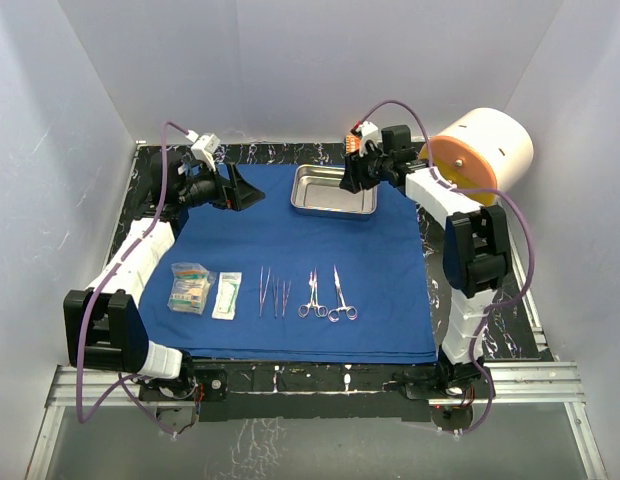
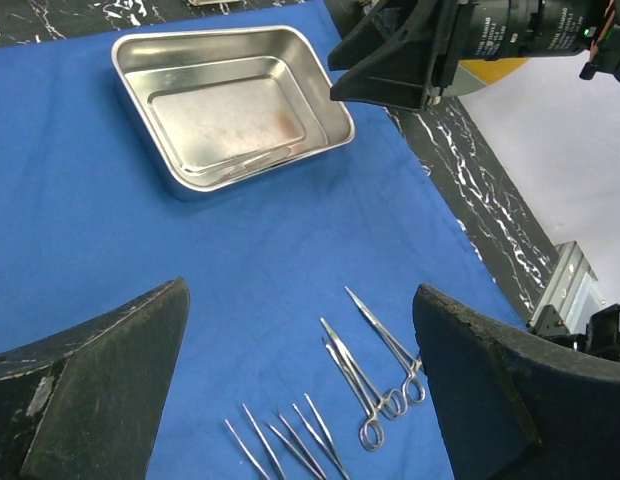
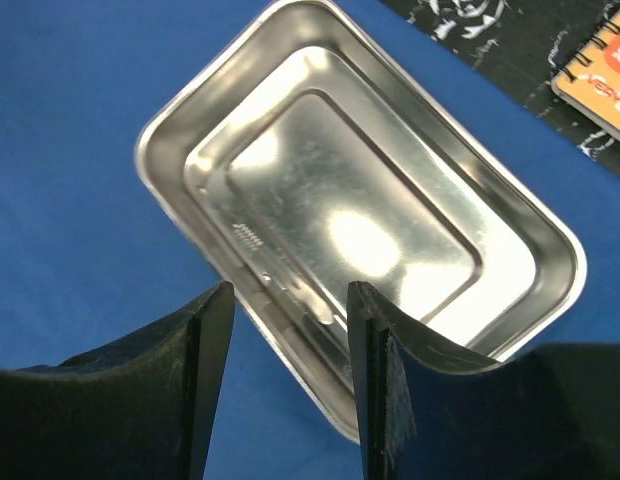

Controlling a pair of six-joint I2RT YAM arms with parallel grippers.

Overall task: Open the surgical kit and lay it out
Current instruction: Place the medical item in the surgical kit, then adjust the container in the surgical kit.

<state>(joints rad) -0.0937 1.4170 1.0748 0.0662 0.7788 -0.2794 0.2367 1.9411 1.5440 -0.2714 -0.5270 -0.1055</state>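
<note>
The royal-blue cloth lies spread flat on the table. The steel tray stands empty at its far edge; it also shows in the left wrist view and the right wrist view. Three forceps and two clamps lie in a row near the front, with two clear packets to their left. My left gripper is open and empty over the cloth's far left corner. My right gripper is open, its fingers hovering well above the tray's right side.
A big white-and-orange cylinder stands at the back right, beside the right arm. A small orange spiral-bound notebook lies on the black marbled table beyond the tray. White walls enclose the table on three sides.
</note>
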